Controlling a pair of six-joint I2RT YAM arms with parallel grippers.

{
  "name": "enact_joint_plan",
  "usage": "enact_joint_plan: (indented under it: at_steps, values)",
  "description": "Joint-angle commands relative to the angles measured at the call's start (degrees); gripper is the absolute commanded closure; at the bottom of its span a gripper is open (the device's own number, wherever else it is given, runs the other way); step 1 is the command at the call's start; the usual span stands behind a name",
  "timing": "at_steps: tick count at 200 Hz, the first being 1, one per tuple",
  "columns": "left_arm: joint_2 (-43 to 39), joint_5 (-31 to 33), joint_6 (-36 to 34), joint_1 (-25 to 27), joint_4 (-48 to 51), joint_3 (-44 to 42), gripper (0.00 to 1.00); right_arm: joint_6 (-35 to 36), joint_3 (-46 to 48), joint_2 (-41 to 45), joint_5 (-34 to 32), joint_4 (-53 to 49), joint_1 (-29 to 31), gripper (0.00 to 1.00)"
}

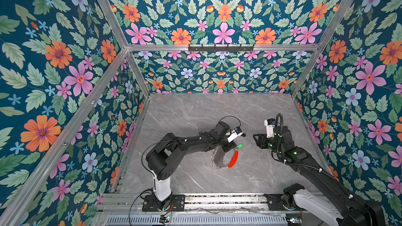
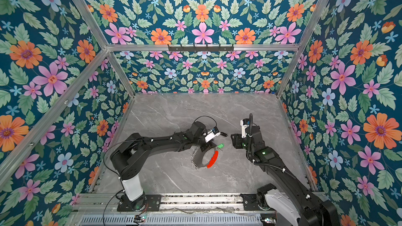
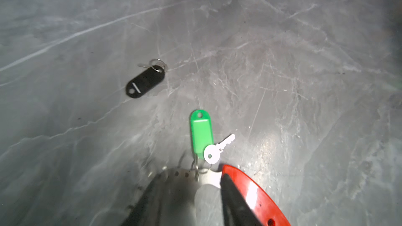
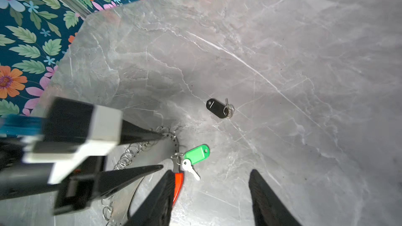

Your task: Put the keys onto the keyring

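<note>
While my left gripper [image 4: 162,151] gapes astride the flat grey red-arced metal keyring [image 1: 233,159], green-tagged key [image 3: 201,131] seemingly hooked on, my right gripper [image 4: 212,171] hangs spread, empty. The black oval-fob key [image 3: 145,81] lies well apart; I fear a shallow pinch skids it across smooth marble [image 3: 282,61].

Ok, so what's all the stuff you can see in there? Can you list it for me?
keyring: one, grey hoop with a red arc and little silver rings, flat on the table near the middle.
green-tag key: one, green tag with a silver key, at the keyring's edge beside the red arc, seemingly hooked on.
black-fob key: one, black, loose on the table, apart from the keyring.
table: one, grey marble.
hook rack: one, black, on the back rail.
walls: flowery blue-green, around the table.
left gripper: one, black, open, over the keyring.
right gripper: one, black, open, empty.
</note>
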State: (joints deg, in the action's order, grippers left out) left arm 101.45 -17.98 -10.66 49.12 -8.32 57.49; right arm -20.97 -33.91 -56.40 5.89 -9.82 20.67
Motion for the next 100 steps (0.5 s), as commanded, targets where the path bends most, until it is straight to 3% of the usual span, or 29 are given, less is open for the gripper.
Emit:
enact_joint_plan:
  at_steps: [1,36,79,100]
  values:
    - [-6.2,7.5,6.3,0.0,-6.8,-3.8,0.0,-4.3,-0.2,-4.7,5.5,1.0,0.2,0.46]
    - [-15.6,18.0,15.2,0.0,-11.8,-15.2,0.0,-7.8,-1.5,-13.8,7.4,4.9,5.8,0.46]
    - [-28.5,39.7,24.4,-0.3,-15.0,-24.9,0.0,-14.7,0.3,-22.0,8.8,13.3,9.8,0.47]
    - [-32.8,42.2,26.8,-1.8,-14.4,-27.2,0.0,-16.5,0.6,-24.5,9.0,15.5,12.5,0.47]
